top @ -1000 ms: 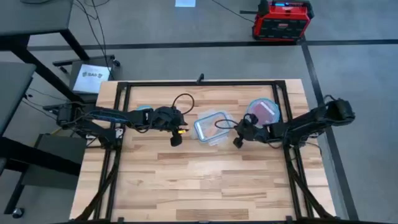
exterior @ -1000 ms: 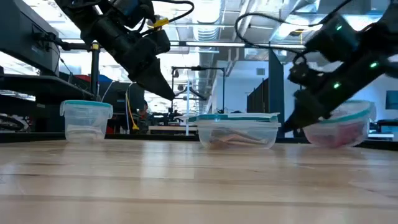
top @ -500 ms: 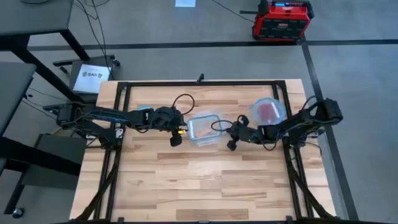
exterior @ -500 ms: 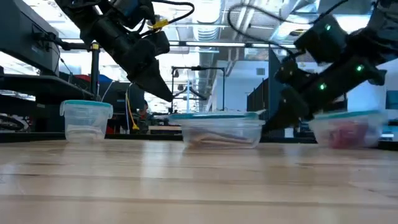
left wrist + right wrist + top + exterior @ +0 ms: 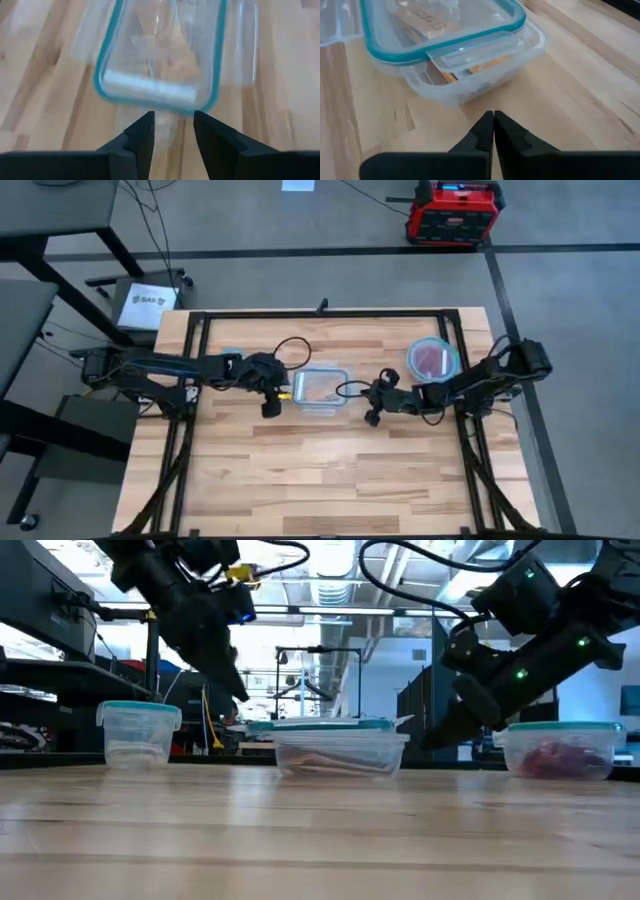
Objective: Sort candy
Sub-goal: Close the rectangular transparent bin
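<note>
Clear plastic with a blue-green rim describes all three containers on the wooden table (image 5: 330, 470). From left to right, in the low view:

1. A small tub (image 5: 138, 735) stands at the far left, apart from both arms. Any contents cannot be made out. In the high view it is largely hidden beneath the left arm.

2. The left gripper (image 5: 269, 406) hangs just beside the left end of the rectangular container (image 5: 321, 391). In the left wrist view its fingers (image 5: 142, 137) stand a narrow gap apart and hold nothing; the container's near rim lies directly beyond them. This placement suggests the gripper is positioned to receive or steady the container at that end.

3. The rectangular container sits at the table centre, between the two grippers. The candy (image 5: 427, 20) inside is visible in the right wrist view as orange-and-white bar wrappers lying flat and stacked. A clear lid with a blue-green rim sits on top.

4. The right gripper (image 5: 372, 416) is low, just beside the container's right end. Its fingers are pressed together with nothing between them. Closed fingertips at wall height are consistent with pushing rather than grasping.

5. The round container (image 5: 433, 359) stands to the right rear. It holds red and magenta candy (image 5: 558, 757), heaped loosely.
</note>
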{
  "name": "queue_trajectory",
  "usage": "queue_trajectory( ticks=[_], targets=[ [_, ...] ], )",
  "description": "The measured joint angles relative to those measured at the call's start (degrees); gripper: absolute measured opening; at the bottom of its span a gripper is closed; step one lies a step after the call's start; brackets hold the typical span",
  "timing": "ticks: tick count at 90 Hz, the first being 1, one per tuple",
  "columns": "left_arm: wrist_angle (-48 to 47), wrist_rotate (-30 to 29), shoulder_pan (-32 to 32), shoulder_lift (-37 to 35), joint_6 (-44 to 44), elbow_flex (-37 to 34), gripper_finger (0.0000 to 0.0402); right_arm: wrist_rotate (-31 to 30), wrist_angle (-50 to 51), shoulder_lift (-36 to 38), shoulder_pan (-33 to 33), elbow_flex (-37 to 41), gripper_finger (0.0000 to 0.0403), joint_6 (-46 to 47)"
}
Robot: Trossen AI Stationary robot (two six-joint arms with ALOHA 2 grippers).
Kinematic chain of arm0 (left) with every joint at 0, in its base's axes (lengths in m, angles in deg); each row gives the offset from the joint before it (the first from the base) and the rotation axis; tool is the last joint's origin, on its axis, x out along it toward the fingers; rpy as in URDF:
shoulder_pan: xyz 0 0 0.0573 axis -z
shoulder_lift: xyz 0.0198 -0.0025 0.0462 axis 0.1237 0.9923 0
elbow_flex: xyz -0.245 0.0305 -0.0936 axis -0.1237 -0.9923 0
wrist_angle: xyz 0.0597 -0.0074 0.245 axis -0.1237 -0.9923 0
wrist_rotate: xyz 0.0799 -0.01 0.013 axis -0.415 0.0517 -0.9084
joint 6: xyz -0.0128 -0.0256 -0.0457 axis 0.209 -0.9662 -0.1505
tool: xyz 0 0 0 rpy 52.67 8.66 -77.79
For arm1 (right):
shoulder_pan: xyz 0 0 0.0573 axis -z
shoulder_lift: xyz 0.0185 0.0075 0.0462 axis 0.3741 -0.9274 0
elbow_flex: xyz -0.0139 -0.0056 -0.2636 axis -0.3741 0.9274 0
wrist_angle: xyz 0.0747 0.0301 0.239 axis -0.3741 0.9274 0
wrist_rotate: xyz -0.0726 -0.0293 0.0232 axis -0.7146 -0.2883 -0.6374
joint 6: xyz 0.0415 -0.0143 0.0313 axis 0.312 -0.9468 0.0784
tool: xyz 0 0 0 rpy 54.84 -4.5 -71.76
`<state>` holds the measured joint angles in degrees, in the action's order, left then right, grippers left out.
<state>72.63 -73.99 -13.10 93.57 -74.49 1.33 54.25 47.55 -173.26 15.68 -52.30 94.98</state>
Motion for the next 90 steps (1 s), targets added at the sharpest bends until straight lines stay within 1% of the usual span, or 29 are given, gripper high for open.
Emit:
queue_trajectory(
  ticks=[10, 21, 40, 57, 90],
  targets=[
    [-3.18, 0.39, 0.79, 1.0, -1.6, -0.01, 0.0123, -0.05, -0.43, -0.03, 0.05, 0.0, 0.0, 0.02],
    [-1.93, 1.35, 1.6, 4.31, -1.85, -0.01, 0.0123, -0.09, -1.96, -1.52, 0.48, -0.03, 0.0, 0.27],
    [2.87, 1.47, 1.66, 9.21, -2.42, -0.14, 0.0123, -0.17, -4.93, -7.14, -0.11, -1.29, 0.0, 1.92],
    [5.36, 1.47, 1.64, 9.75, -1.66, 1.63, 0.0123, -0.15, -4.99, -9.14, -0.17, -3.1, 0.0, 1.9],
    [8.27, 1.77, 2.12, 9.8, -1.46, 2.16, 0.0123, -0.36, -4.1, -9.22, -0.13, -4.85, 0.0, 0.85]
  ],
)
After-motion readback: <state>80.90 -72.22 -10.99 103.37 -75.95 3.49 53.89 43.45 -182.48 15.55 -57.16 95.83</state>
